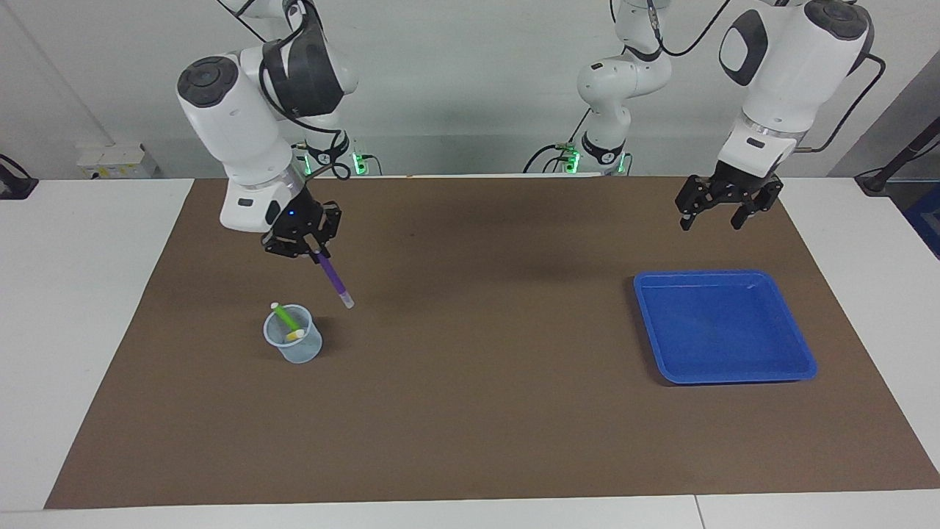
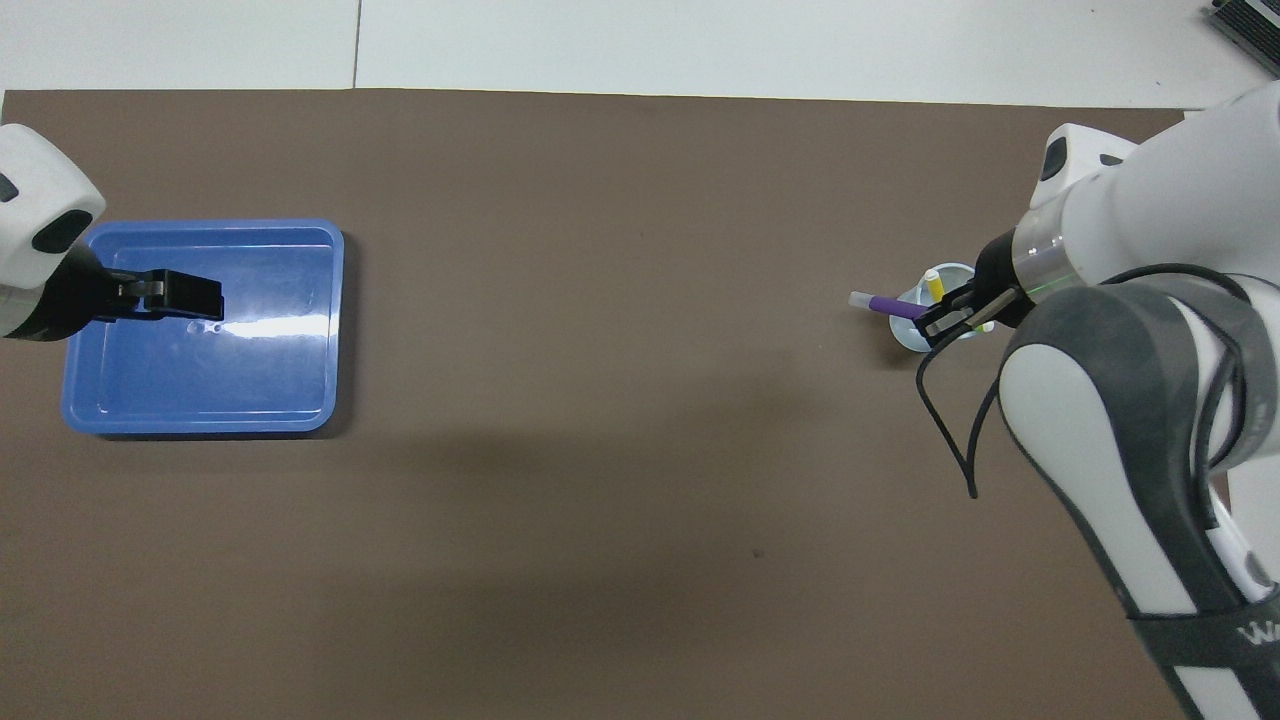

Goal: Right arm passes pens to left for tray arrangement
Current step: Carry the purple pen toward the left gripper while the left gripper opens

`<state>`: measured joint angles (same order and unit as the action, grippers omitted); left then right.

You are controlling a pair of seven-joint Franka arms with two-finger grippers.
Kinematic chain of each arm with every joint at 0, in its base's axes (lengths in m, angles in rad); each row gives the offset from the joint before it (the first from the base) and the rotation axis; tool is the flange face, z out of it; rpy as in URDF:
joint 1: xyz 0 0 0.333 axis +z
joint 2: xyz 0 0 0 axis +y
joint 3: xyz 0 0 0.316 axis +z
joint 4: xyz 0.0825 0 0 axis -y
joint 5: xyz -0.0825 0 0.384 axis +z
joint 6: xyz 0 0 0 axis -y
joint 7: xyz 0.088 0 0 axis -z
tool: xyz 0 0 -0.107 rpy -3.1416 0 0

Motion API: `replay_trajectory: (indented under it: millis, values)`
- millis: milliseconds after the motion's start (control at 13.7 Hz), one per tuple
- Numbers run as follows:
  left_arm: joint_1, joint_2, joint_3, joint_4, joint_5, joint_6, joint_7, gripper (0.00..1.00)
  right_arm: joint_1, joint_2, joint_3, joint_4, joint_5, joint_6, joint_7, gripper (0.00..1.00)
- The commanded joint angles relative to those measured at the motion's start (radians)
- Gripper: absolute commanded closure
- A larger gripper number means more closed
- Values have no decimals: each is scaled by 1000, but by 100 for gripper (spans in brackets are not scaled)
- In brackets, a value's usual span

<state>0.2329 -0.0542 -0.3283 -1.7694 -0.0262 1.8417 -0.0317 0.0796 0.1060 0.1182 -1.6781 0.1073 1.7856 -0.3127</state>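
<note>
Above cup (image 1: 293,343) near mat's right-arm end, my right gripper (image 1: 307,248) clamps purple pen (image 1: 335,280), lifted clear. Green, yellow pens in cup. Left gripper (image 1: 711,220) spread, empty, over tray. Handover step: next I carry pen mid-mat, left meets it.

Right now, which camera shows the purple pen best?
The facing view: the slim purple marker pen hangs whole and slanted from the right gripper, above the brown mat beside the small clear plastic cup. The overhead view shows only its pale tip and some purple; the gripper hides the rest.
</note>
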Motion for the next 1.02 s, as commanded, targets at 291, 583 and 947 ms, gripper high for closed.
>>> replay_trajectory:
  millis: [291,583,947]
  values:
    - [0,-70,11,-170,-32,118,-4,0,46,3,34,26,236,5,338,100]
    - [94,-70,28,-159,-266,-71,-29,1,127,-2,34,26,371,26,551,100]
    - [91,-36,40,-51,-411,-191,-461,1,227,-3,47,8,440,150,886,100]
